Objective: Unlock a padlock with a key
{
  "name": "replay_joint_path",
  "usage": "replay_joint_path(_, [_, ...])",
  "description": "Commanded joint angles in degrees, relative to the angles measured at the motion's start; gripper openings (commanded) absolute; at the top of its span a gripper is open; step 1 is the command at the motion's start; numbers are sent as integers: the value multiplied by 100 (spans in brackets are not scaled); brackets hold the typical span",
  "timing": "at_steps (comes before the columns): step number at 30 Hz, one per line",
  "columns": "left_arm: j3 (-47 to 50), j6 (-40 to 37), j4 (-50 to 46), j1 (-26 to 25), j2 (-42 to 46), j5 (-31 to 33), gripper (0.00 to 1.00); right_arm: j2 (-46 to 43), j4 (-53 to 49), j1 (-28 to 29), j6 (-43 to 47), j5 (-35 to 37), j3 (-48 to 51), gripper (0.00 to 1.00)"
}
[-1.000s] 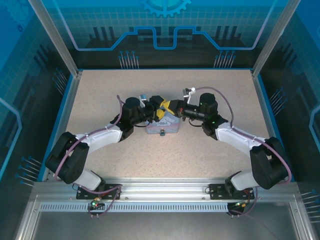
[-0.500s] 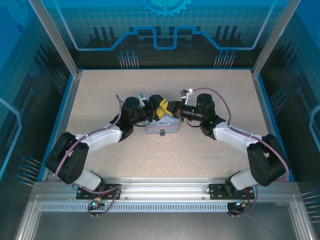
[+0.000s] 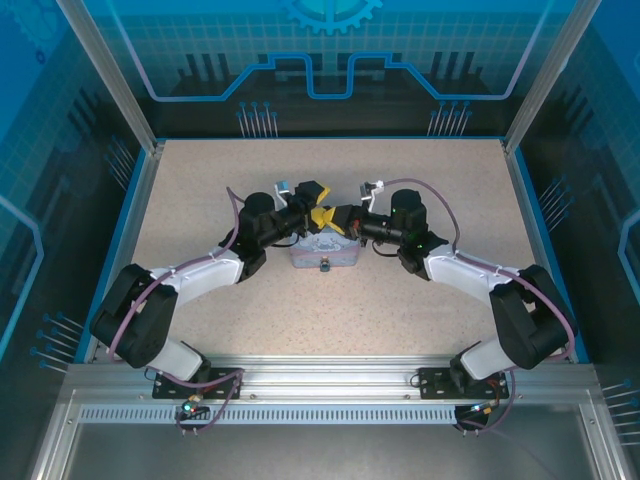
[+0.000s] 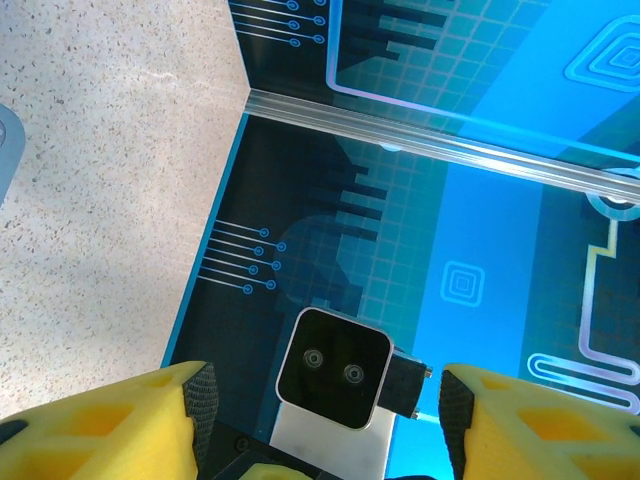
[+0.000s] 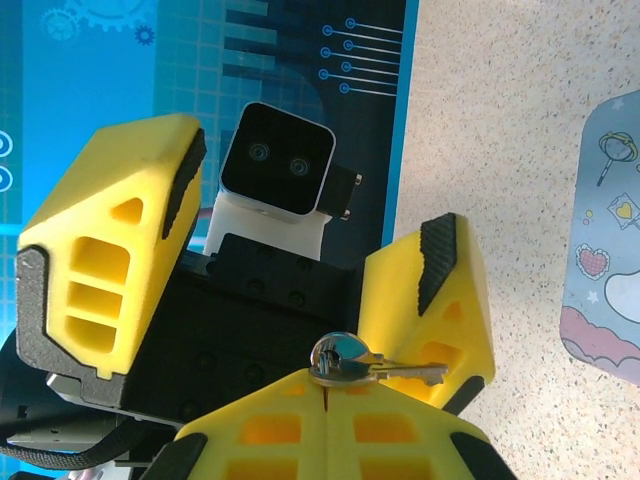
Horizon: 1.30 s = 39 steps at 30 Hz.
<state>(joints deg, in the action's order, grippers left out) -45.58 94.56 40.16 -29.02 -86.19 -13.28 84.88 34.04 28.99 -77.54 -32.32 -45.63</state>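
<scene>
Fingers (image 5: 400,432) of the right gripper (image 5: 326,388) pinch the key (image 5: 378,371), facing the left gripper (image 5: 312,205), spread wide and empty, likely for regripping.

Twin arm hardware, operator view
I see white link shells on the left arm (image 3: 200,272) and right arm (image 3: 466,268), black joint housings (image 3: 135,310), purple cables (image 3: 437,195), and yellow cut-out fingers (image 5: 105,255) with black ribbed pads (image 5: 438,260).

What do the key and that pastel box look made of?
The key: bare metal, polished and silvery; its round head mirrors the surroundings. The box: probably printed sheet metal, pale lavender with cartoon hearts and clouds, smooth matte look; could be plastic.
</scene>
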Motion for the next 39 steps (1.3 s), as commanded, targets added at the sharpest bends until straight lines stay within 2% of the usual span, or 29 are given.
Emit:
replay_joint_path(1, [85, 25, 334, 36, 54, 80, 61, 49, 128, 65, 6, 41, 126, 0])
replay_joint_path(7, [170, -17, 283, 36, 52, 31, 62, 39, 142, 63, -32, 44, 35, 0])
replay_joint_path(18, [286, -61, 174, 37, 112, -20, 70, 17, -9, 137, -3, 54, -333, 0])
replay_joint_path(39, [279, 23, 327, 73, 279, 206, 70, 66, 131, 179, -48, 182, 53, 0])
